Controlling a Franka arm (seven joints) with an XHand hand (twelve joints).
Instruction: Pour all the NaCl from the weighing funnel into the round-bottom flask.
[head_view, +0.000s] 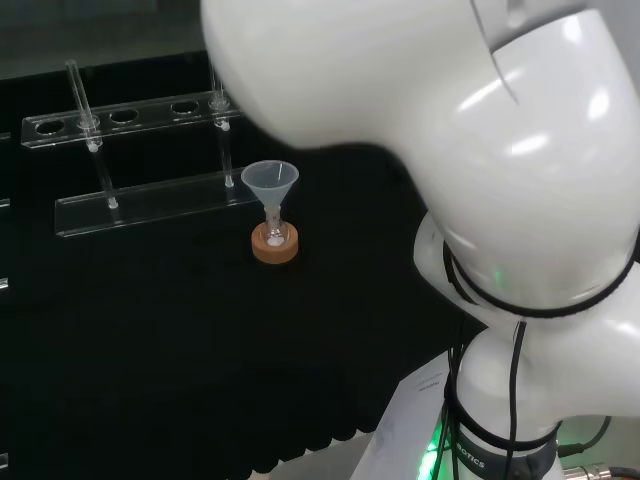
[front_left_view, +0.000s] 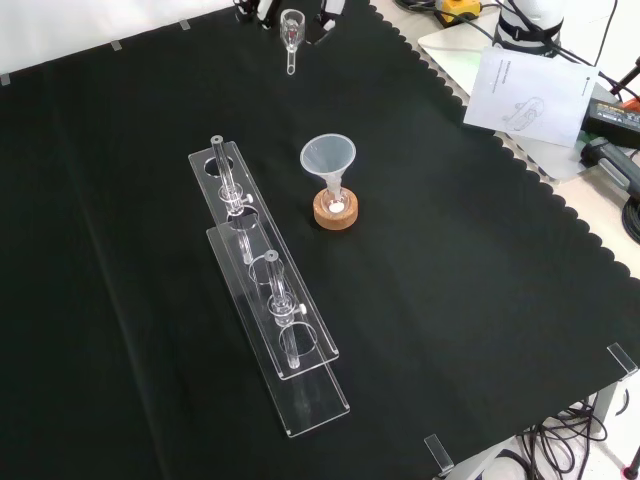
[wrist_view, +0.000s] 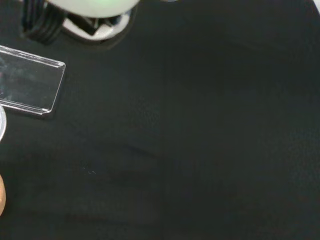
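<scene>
Small clear round-bottom flask (front_left_view: 336, 203) sits on a cork ring stand (front_left_view: 335, 211) mid-worktop, a translucent plastic funnel (front_left_view: 328, 157) in its neck, just right of the clear acrylic tube rack (front_left_view: 262, 283) in front view. Clear glass weighing funnel (front_left_view: 291, 32) held at front view's top edge by the black and white hand (front_left_view: 262, 10); its fingers sit around the funnel, though how far they close I cannot tell.

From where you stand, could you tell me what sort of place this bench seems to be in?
Most likely a chemistry lab bench set up for robot trials. A clear plastic funnel sits in a small glass flask on a cork ring stand, beside a clear acrylic tube rack, all on black cloth.
</scene>
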